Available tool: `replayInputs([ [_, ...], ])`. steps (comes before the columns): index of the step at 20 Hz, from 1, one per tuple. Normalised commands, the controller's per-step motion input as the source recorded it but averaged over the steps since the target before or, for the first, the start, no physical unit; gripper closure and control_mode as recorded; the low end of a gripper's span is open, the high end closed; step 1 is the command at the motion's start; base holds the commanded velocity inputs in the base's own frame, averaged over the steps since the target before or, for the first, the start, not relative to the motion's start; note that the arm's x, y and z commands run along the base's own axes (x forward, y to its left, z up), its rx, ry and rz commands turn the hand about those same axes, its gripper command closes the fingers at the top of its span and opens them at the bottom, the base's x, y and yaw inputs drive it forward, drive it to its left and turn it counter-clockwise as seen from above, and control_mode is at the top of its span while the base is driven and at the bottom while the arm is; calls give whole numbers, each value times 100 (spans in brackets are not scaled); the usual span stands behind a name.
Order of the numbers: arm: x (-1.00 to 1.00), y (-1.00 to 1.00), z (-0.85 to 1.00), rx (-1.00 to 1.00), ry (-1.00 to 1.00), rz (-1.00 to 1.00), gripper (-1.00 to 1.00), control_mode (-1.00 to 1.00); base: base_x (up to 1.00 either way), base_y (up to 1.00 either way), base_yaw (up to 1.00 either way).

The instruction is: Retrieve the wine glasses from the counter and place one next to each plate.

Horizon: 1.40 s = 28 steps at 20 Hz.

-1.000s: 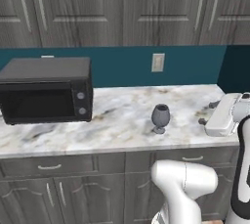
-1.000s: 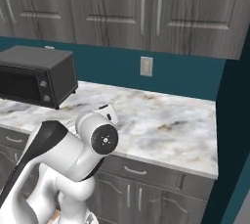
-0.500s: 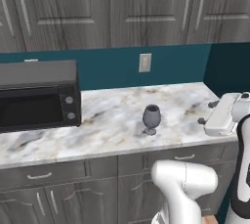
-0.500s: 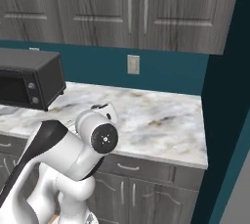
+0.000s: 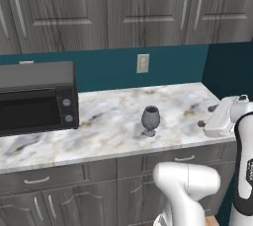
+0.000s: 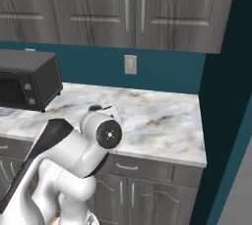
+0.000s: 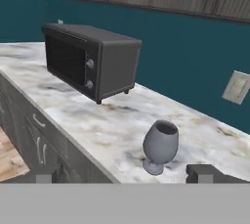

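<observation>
Jaws wide open, empty; gripper (image 5: pixel 206 116) sits right of frame. Wine glass (image 5: pixel 150 120) stands mid-frame on counter (image 5: pixel 108 126). We judge approach step; next we align around the bowl.

a wine glass (image 5: pixel 150 120) stands upright near the counter's (image 5: pixel 113 130) front edge, the toaster oven (image 5: pixel 37 96) well left, against the back wall.

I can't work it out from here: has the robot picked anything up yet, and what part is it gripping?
Nothing is held. The gripper is open and empty, and the wine glass stands upright on the counter, apart from the fingertips.
</observation>
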Motion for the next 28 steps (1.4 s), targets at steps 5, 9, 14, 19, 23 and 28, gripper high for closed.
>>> replayInputs([
  [5, 36, -4, -47, 5, 8, 30, -100, -100, 0, 0, 0],
  [9, 85, 0, -35, 11, 16, 44, -100, -100, 0, 0, 0],
  [14, 93, 4, -16, 0, 5, 2, -100, -100, 0, 0, 0],
  [19, 72, 0, -20, -4, 9, 0, -100, -100, 0, 0, 0],
  [23, 64, -1, -34, -2, 29, 0, -100, -100, 0, 0, 0],
  [28, 40, -23, -38, 0, 31, 1, -100, -100, 0, 0, 0],
])
